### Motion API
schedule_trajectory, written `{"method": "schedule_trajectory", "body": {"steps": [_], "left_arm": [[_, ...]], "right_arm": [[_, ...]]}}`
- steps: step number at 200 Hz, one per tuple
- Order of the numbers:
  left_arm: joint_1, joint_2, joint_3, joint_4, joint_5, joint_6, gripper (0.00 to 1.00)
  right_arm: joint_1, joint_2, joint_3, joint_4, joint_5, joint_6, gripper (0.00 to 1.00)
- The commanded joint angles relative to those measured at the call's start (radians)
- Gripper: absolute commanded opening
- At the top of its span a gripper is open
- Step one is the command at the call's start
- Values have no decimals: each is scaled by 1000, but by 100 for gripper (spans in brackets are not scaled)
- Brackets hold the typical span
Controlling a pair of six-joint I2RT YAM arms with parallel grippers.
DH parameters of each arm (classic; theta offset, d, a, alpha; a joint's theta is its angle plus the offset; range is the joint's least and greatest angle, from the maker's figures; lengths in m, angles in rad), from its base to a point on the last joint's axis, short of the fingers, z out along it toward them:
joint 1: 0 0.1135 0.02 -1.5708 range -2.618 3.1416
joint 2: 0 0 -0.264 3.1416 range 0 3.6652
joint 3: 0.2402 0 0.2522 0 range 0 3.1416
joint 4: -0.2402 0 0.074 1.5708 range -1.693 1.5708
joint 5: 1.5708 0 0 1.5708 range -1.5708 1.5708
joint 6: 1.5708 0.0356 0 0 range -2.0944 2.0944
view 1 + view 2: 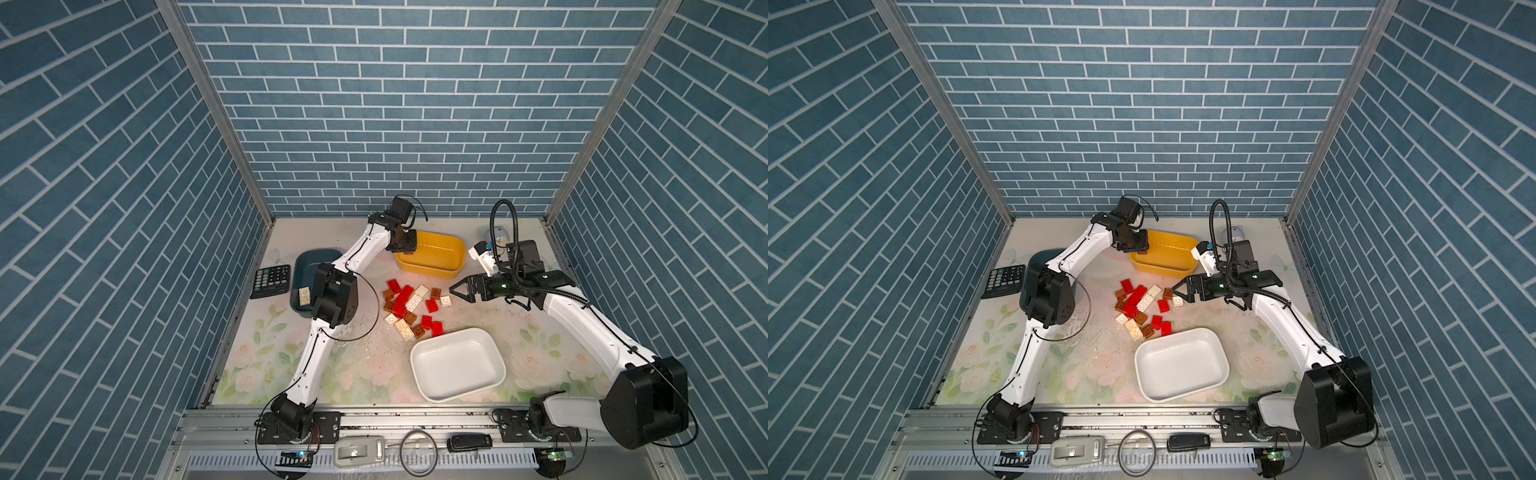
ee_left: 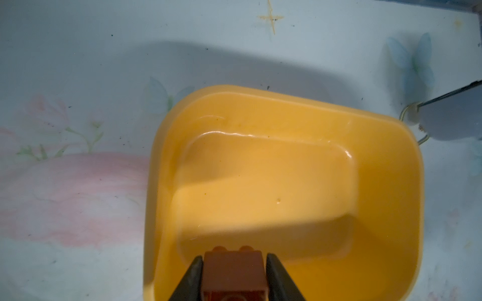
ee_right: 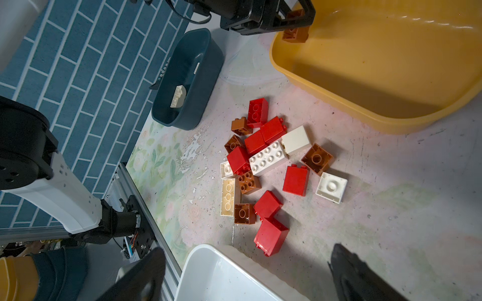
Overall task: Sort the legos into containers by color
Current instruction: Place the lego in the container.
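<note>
One white rounded-rectangular plastic tub (image 1: 457, 365) lies nearest, on the flower-printed counter (image 1: 374, 374) between the two arm bases and toward the right arm.

Just beyond its far left corner the small studded plastic legos (image 1: 405, 300) lie in a loose heap of red, brown and white or cream bricks. Some touch, some lie on their sides or upside down, and a long white one sits in the middle.

At the right edge of the heap hangs the right pincer (image 3: 249, 247), above the counter and tilted down toward the bricks. Its fingers are spread wide, with nothing between them.

Left of the heap stands the dark teal-blue plastic tub (image 1: 307, 262), partly hidden by the left arm's elbow, with one cream oblong brick (image 1: 304, 296) lying inside. A black calculator (image 1: 272, 281) lies just beside the tub's left wall.

Farther back stands the yellow plastic tub (image 1: 440, 249). The left pincer (image 2: 234, 256) hovers over the tub's left rim, closed on a brown square brick (image 2: 234, 276), which hangs in the air partly over the tub's inside.

Farthest, near the back wall on the right, is a small pale round object (image 1: 500, 232), half hidden behind a cable.
</note>
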Motion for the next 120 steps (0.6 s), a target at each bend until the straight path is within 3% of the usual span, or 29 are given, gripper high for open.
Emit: {"method": "schedule_trajectory", "body": {"steps": [1,22,59,82,120], "left_arm": [[-14,32,48,30,14,-23,54],[-15,16,55,14,-12,-6,70],[-22,-81,21,-126,-88,61,73],[-41,-211,-141,-179,-142,111,75],[-53,-428,-456,-159,-136,206,76]], "right_arm": [[-7,-23,10,-21,6,1,99],[-10,-24,9,-24,2,1,99],[-12,-20,16,-35,-15,-6,99],[-12,-16,25,-54,-33,-20,99],[-12,-4,33,-77,-55,-45,99]]}}
